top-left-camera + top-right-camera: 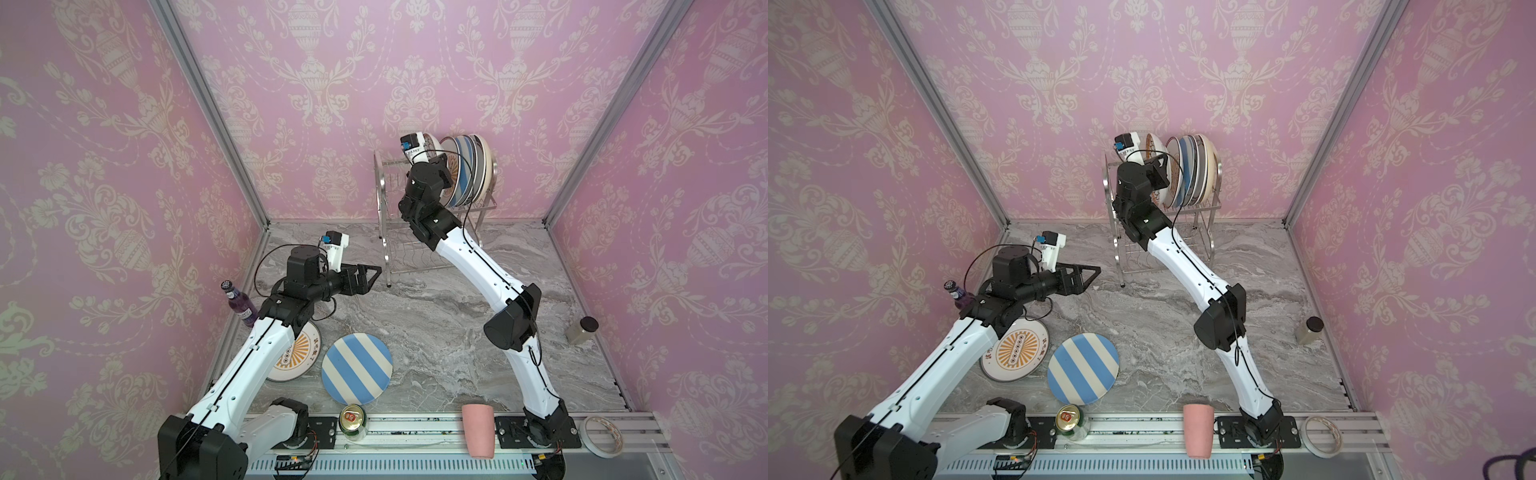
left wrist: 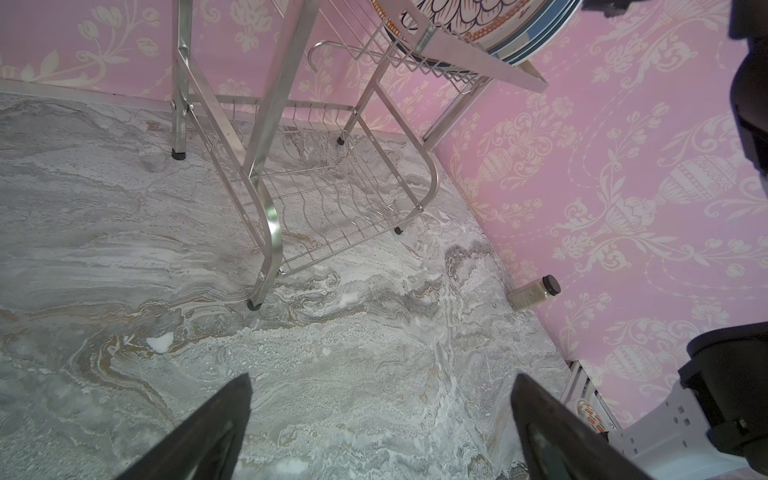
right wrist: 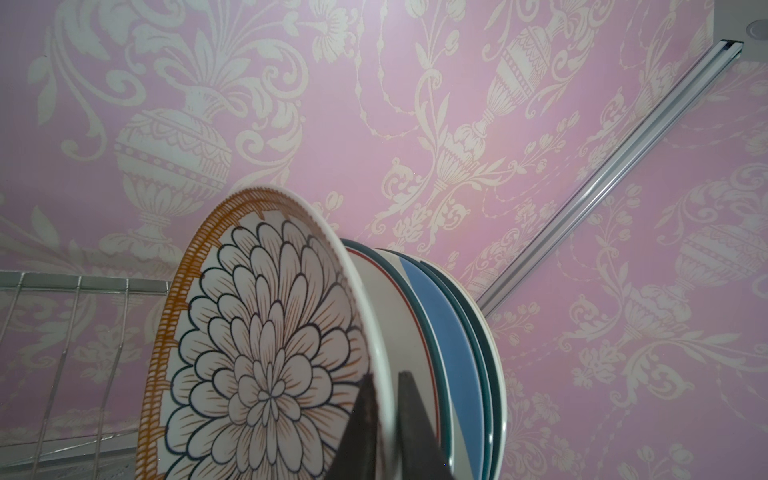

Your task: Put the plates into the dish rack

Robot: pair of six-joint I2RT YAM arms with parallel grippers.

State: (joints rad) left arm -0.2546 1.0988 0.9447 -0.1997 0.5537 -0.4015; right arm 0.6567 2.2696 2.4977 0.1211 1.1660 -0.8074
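Note:
The dish rack (image 1: 379, 195) stands at the back wall, with several plates (image 1: 471, 170) upright in its upper tier. My right gripper (image 3: 384, 376) is shut on the rim of the petal-patterned plate (image 3: 266, 332). It holds that plate on edge at the left end of the row (image 1: 1156, 145). A blue-white striped plate (image 1: 357, 369) and an orange-sunburst plate (image 1: 297, 357) lie flat at the front left, the latter partly under my left arm. The left gripper (image 1: 374, 276) hovers open above bare table, just left of the rack's front leg (image 2: 254, 305).
A purple bottle (image 1: 239, 303) stands by the left wall and a small jar (image 1: 582, 330) by the right wall. Along the front rail sit a can (image 1: 353, 422), a pink cup (image 1: 478, 430) and a tape roll (image 1: 602, 436).

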